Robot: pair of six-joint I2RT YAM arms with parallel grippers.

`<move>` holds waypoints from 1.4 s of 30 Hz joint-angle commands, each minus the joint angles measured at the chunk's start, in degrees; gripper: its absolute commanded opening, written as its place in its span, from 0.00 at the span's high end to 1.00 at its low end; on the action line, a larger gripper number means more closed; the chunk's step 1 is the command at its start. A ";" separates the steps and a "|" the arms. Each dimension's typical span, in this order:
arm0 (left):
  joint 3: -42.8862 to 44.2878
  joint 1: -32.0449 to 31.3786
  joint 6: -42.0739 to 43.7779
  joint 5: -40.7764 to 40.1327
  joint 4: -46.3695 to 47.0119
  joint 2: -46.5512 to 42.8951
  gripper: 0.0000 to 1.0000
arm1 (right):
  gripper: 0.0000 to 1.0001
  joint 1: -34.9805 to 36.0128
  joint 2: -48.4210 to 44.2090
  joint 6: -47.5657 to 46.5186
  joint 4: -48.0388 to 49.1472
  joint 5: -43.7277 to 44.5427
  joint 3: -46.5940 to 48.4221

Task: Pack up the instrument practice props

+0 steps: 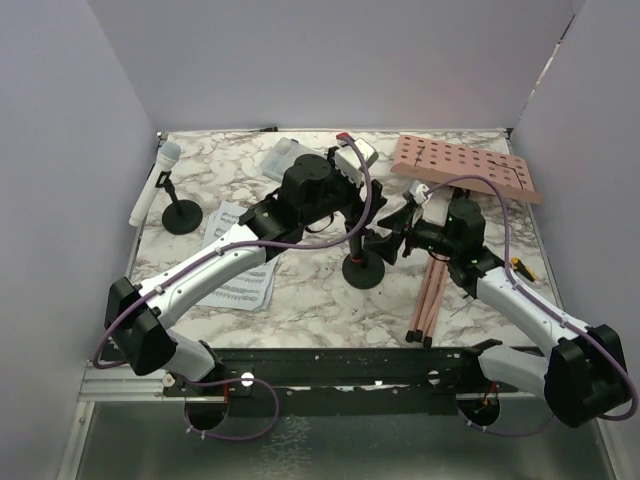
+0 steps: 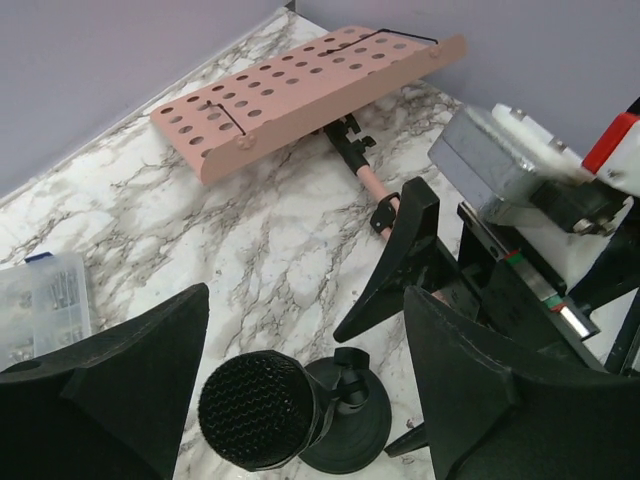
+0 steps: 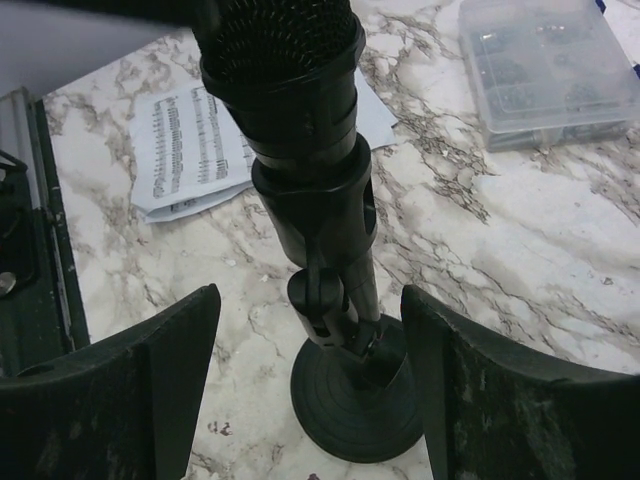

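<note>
A black microphone (image 2: 262, 408) stands clipped in a black round-based holder (image 3: 358, 400) at the table's middle. My left gripper (image 2: 300, 390) is open above it, with the mesh head between its fingers and not touching them. From the right, my right gripper (image 3: 315, 385) is also open, straddling the holder's stem well above the base (image 1: 362, 270). The white microphone (image 1: 156, 178) leans in the other holder (image 1: 182, 217) at the left. Sheet-music pages (image 1: 242, 262) lie under the left arm. The pink perforated board (image 1: 465, 168) lies at the back right, and its thin legs (image 1: 431, 295) run toward the front.
A clear plastic box (image 1: 284, 158) sits at the back centre. Grey walls close in the left, back and right sides. A black rail (image 1: 330, 365) runs along the near edge.
</note>
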 commanded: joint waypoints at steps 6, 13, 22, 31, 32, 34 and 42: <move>-1.83 6.18 -9.43 -1.95 -3.75 -6.20 0.20 | 0.25 3.17 4.97 -6.80 -0.42 6.52 4.49; -9.22 6.75 -12.81 -1.21 -3.54 -10.31 0.20 | 0.33 6.03 7.11 -12.08 -5.48 11.61 7.40; -15.69 6.68 -15.62 2.97 2.98 -10.87 0.20 | 0.64 6.60 7.93 -14.29 -7.26 15.06 4.97; -22.55 6.61 -13.93 5.53 14.75 -11.86 0.20 | 0.99 6.64 7.59 -10.84 -1.94 15.57 -1.06; -23.24 6.58 -13.81 4.94 16.31 -11.81 0.20 | 0.99 6.63 7.70 -10.29 -1.18 15.42 -1.58; -24.18 6.42 -13.44 4.00 19.18 -11.18 0.20 | 0.99 6.64 8.09 -9.46 0.33 14.77 -2.22; -25.55 4.25 -12.80 -2.11 29.29 -6.56 0.21 | 1.00 6.69 9.87 -7.92 3.79 13.15 -3.68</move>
